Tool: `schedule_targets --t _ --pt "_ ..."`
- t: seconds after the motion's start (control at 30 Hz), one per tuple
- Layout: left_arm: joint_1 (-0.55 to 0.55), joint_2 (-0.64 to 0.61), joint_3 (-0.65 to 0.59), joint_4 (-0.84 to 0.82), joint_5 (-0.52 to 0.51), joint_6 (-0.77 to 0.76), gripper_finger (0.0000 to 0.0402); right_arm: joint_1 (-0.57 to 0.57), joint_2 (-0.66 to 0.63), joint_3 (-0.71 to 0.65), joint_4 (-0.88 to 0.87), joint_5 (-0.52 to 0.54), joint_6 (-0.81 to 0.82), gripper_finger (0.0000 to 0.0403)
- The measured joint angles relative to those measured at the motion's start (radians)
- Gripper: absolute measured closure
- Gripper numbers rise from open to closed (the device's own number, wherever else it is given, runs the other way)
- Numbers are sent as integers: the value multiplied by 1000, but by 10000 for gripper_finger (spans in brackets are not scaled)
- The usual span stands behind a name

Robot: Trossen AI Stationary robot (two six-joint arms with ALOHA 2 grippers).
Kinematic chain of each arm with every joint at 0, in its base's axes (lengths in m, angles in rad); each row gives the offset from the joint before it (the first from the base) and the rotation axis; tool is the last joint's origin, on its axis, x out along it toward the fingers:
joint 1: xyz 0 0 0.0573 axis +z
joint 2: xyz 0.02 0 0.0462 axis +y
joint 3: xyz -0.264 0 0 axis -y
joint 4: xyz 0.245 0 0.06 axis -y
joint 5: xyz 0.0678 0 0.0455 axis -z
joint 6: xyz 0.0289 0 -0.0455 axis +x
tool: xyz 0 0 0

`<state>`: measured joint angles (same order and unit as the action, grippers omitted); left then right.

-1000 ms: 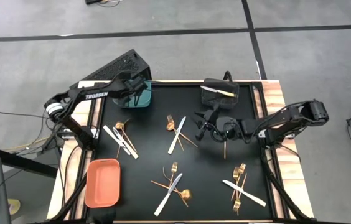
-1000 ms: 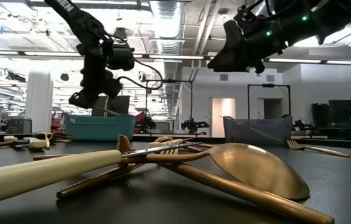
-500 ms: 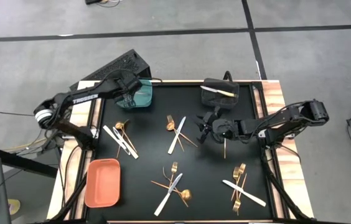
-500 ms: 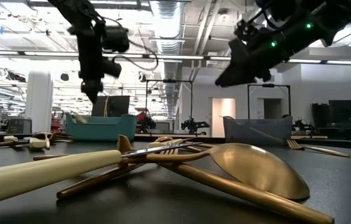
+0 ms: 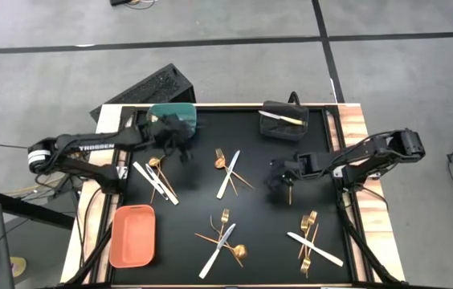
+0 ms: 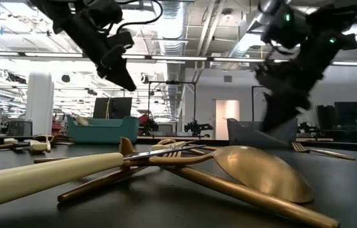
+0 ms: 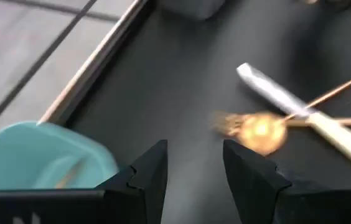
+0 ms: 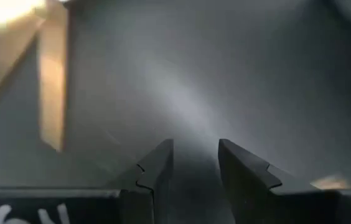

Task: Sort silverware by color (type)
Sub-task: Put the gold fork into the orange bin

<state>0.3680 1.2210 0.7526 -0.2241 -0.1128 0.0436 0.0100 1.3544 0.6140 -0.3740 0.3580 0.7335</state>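
Left pincer (image 5: 180,147) moved off teal bin (image 5: 172,114), empty, parted | right pincer (image 5: 276,181) parted | bins: 3

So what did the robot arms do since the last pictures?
The left gripper left the teal bin and swung toward the cutlery, jaws open and empty. The right gripper dropped lower onto the mat, also open. The silverware piles stayed put.

open lab hall, exposed ceiling ducts (image 6: 172,16)
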Motion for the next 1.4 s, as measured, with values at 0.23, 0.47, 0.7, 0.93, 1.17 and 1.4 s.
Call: schedule_targets --t 0.23,0.47,0.7,0.93,1.17,1.4 --pt "-91 78 -87 277 0 -11 260 15 0 0 -345 -32 214 249" --pt "-97 122 -79 318 -4 69 260 51 -2 2 -430 -99 357 249" --pt "-94 31 -38 261 -13 233 259 3 -2 166 -592 -117 246 250" --pt "-87 -36 16 245 -30 190 259 -76 -3 307 -464 -143 42 250" --pt "-99 -21 -4 133 -65 49 260 -134 -2 307 -281 -82 -198 250" --pt "-208 -31 -143 172 -208 -267 261 -72 -1 279 -312 40 4 250"
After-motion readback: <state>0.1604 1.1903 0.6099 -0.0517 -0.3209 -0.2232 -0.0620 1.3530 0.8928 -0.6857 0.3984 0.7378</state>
